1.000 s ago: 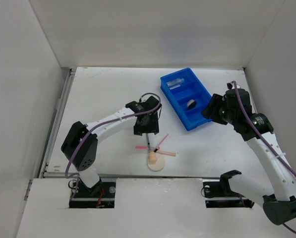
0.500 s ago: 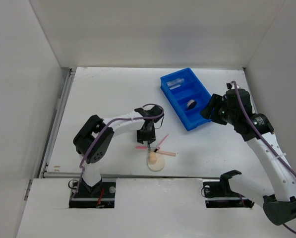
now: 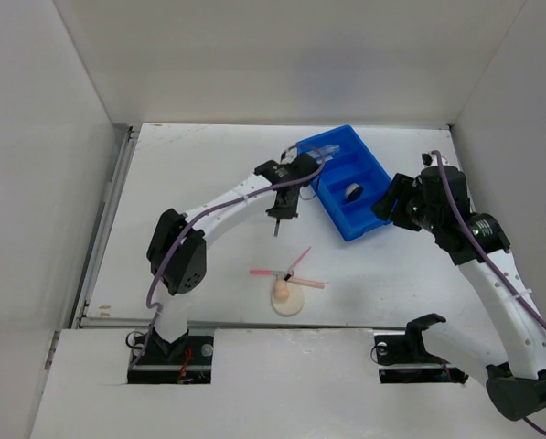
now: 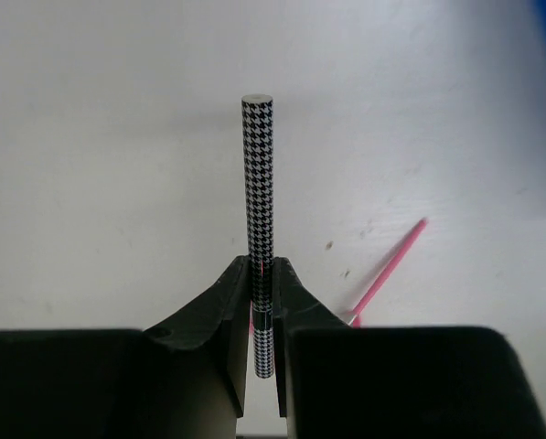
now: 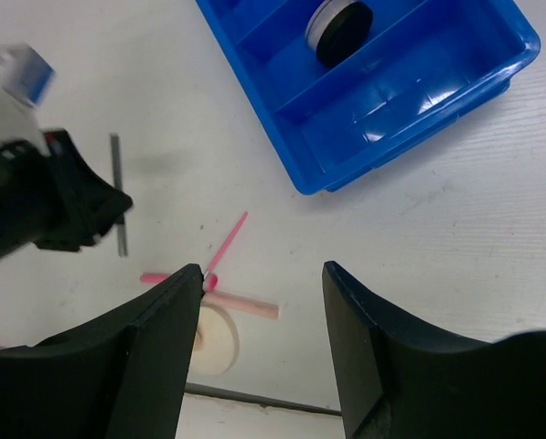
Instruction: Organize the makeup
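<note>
My left tool (image 4: 262, 274) is pressed together on the thin dark pencil (image 4: 258, 183), pinching it near one end so most of the houndstooth shaft sticks out past the fingertips. In the top view the pencil hangs clear of the desk (image 3: 190, 183), with the blue tray (image 3: 367, 230) just off at 2 o'clock. The black round compact (image 3: 352, 192) already sits in the middle compartment and the clear rectangular tube (image 3: 325, 152) in the far one. The pink sticks (image 3: 291, 273), puff (image 3: 289, 300) and sponge (image 3: 280, 293) lie on the desk at 6 o'clock.

My worry is the grip: held so close to its end, the pencil could pivot between the fingers if its free tip clips the tray wall, or it could drop across a divider. My right tool (image 5: 263, 270) hangs spread and empty by the tray's 4 o'clock corner. If both arms close on the tray together, they could knock into each other.
</note>
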Available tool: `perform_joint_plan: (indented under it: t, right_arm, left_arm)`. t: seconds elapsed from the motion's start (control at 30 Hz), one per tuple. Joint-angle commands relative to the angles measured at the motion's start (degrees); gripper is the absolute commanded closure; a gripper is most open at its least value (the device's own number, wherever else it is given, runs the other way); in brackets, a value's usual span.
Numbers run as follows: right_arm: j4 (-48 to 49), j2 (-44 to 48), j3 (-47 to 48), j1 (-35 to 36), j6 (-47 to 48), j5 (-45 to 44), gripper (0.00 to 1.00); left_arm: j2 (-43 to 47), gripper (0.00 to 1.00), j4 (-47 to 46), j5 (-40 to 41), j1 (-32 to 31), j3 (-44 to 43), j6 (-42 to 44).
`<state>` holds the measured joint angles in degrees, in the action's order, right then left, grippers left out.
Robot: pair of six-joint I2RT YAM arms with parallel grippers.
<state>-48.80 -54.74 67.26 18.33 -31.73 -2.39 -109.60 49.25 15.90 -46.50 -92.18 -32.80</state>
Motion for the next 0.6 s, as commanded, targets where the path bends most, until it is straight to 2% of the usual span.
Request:
perform_joint_plan:
  t: [0.0,0.17,0.3,0.57]
  right_arm:
    - [2.2,1.0,-0.2,-0.4,0.1,-1.3,0.39]
    - [1.7,1.5,-0.2,-0.4,-1.1,-4.0,0.39]
    - [1.0,4.0,-0.2,-0.4,-3.8,-7.8,0.39]
    - [1.0,7.4,-3.0,-0.4,-6.9,-8.7,0.39]
  left_arm:
    - [-0.3,1.00,5.7,7.0,-0.3,-13.1,15.3]
    - [-8.3,1.00,-1.6,0.1,1.8,-27.6,27.0]
    - [-15.2,1.00,-7.8,-9.8,4.0,-39.8,31.6]
    - [-23.1,0.97,-28.8,-21.2,5.8,-46.8,32.8]
